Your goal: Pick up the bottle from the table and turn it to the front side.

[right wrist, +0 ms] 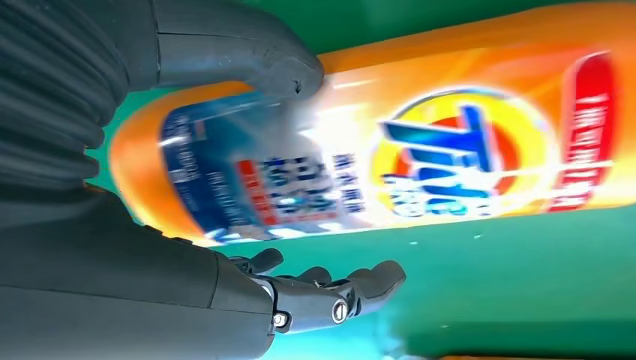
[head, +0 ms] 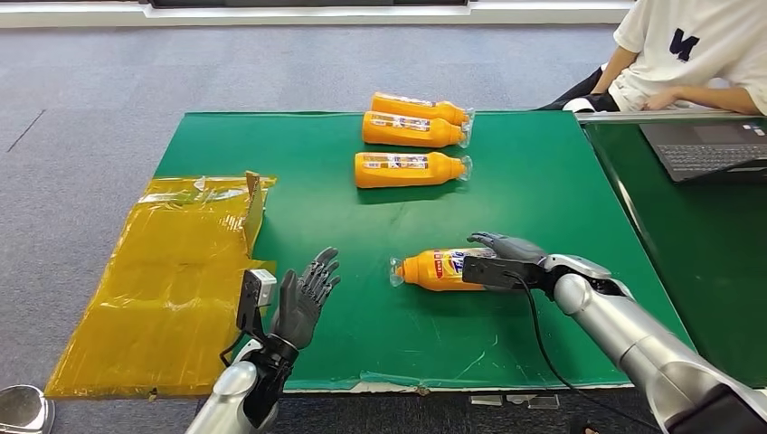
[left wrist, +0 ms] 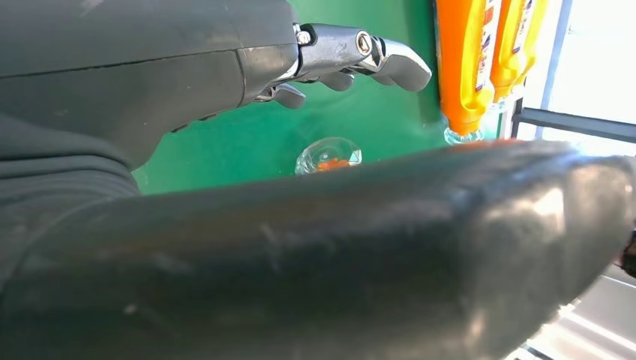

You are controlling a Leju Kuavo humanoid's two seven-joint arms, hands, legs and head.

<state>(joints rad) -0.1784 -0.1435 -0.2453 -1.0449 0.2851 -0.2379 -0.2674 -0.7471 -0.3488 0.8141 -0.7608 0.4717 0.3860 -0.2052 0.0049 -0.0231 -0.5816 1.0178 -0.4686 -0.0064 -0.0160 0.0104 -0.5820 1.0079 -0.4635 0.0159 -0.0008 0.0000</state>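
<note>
An orange bottle [head: 439, 268] with a clear cap lies on its side on the green table [head: 362, 226], cap toward my left. Its label with a round blue-and-red logo faces up [right wrist: 450, 150]. My right hand [head: 502, 258] is at the bottle's base end. The thumb [right wrist: 247, 60] lies against one side of the bottle, and the fingers [right wrist: 337, 292] reach past the other side with a strip of green table between them and the bottle. My left hand [head: 303, 298] is raised above the table's front edge, fingers spread and empty [left wrist: 360, 52].
Three more orange bottles [head: 411, 169] [head: 414, 129] [head: 421, 108] lie at the back of the table. A flattened cardboard box covered in yellow tape [head: 172, 280] covers the left edge. A laptop [head: 705, 149] sits on the neighbouring table at the right, and a person [head: 687, 54] sits behind it.
</note>
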